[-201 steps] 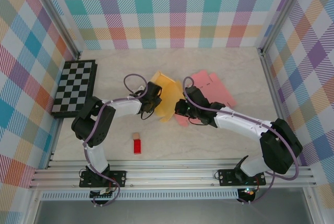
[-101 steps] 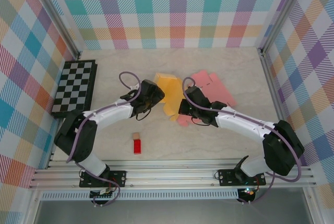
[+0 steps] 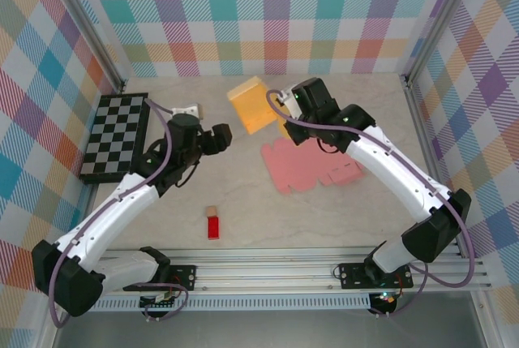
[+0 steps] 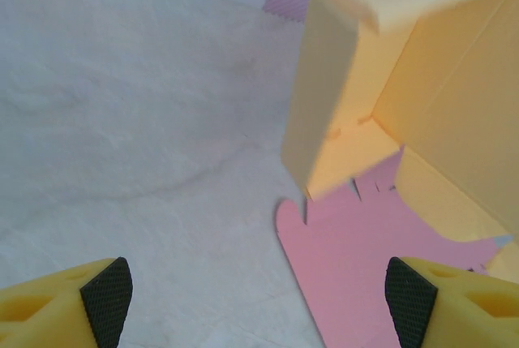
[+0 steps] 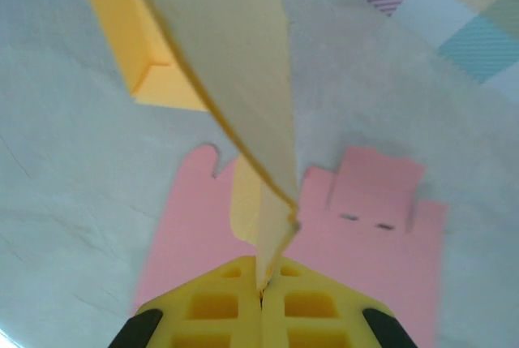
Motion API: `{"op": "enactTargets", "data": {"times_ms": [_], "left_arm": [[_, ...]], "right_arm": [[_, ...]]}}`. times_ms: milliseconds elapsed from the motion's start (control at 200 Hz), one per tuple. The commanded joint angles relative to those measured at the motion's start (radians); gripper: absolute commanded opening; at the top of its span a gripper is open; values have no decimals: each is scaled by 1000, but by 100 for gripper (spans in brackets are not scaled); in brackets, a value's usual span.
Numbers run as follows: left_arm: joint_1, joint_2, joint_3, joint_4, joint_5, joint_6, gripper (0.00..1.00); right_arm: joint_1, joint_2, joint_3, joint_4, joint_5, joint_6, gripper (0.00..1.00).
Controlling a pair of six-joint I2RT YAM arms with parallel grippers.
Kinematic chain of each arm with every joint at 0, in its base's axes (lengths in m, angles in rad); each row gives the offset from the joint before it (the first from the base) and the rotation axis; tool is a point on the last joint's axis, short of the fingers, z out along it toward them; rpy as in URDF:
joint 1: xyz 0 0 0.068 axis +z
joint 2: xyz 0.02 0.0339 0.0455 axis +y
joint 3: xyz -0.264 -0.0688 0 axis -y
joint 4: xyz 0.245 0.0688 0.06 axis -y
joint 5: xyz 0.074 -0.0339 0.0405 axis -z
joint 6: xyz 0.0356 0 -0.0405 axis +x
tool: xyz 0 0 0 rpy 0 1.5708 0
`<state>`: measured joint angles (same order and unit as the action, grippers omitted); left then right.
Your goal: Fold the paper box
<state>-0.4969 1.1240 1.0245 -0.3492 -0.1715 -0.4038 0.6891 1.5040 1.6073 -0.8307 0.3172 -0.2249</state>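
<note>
Although the yellow paper box (image 3: 253,105) already has shape, with side walls standing and a corner formed as the left wrist view shows (image 4: 422,105), I judge the folding only partly done. One long panel hangs loose and runs straight down into the right gripper (image 5: 261,283) instead of being tucked in. The box sits at about 12 o'clock on the table (image 3: 365,210), close to the back wall. It looks raised off the surface, though I cannot be sure of the gap.

The right gripper (image 3: 288,106), at 3 o'clock of the box, has its jaws pressed together on that loose panel's edge. The left gripper (image 3: 219,135) stands off at 8 o'clock of the box, near but not touching. In its own camera its fingers (image 4: 105,291) are wide apart with nothing between them.

What seems left is to bring the free panel over, tuck its tabs and square the walls. That will likely need the idle left arm to steady the body.

At 4 o'clock of the box a pink sheet (image 3: 312,165) lies flat, cut with tabs and not folded at all. Whether it belongs to this job I cannot tell.

Farther out, a checkerboard (image 3: 113,137) rests at 9 o'clock. A red block (image 3: 213,227) lies at 7 o'clock, near the arm bases.
</note>
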Motion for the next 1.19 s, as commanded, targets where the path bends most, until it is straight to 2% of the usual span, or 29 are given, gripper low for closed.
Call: {"op": "enactTargets", "data": {"times_ms": [0, 85, 180, 275, 370, 535, 695, 770, 910, 1189], "left_arm": [[60, 3, 34, -24, 60, 177, 81], [97, 4, 53, -12, 120, 221, 79], [110, -14, 43, 52, 225, 265, 78], [110, -20, 3, 182, 415, 287, 78], [104, -2, -15, 283, 610, 287, 77], [22, 58, 27, 270, 726, 423, 74], [-122, 87, 76, 176, 730, 622, 74], [-158, 105, 96, 141, 726, 668, 74], [-175, 154, 130, 81, 679, 706, 73], [-205, 212, 181, -7, 686, 747, 70]], "right_arm": [[4, -7, 28, -163, 111, -423, 0], [1, -52, 18, -108, 141, -581, 0], [1, -109, -24, -72, 106, -778, 0], [1, -172, -118, 11, 65, -963, 0], [1, -224, -185, 57, 3, -1087, 0], [1, -289, -237, 97, -125, -1194, 0], [1, -284, -235, 73, -129, -1211, 0], [0, -288, -240, 71, -135, -1214, 0], [5, -310, -245, 67, -173, -1216, 0], [21, -327, -241, 36, -211, -1227, 0]]}}
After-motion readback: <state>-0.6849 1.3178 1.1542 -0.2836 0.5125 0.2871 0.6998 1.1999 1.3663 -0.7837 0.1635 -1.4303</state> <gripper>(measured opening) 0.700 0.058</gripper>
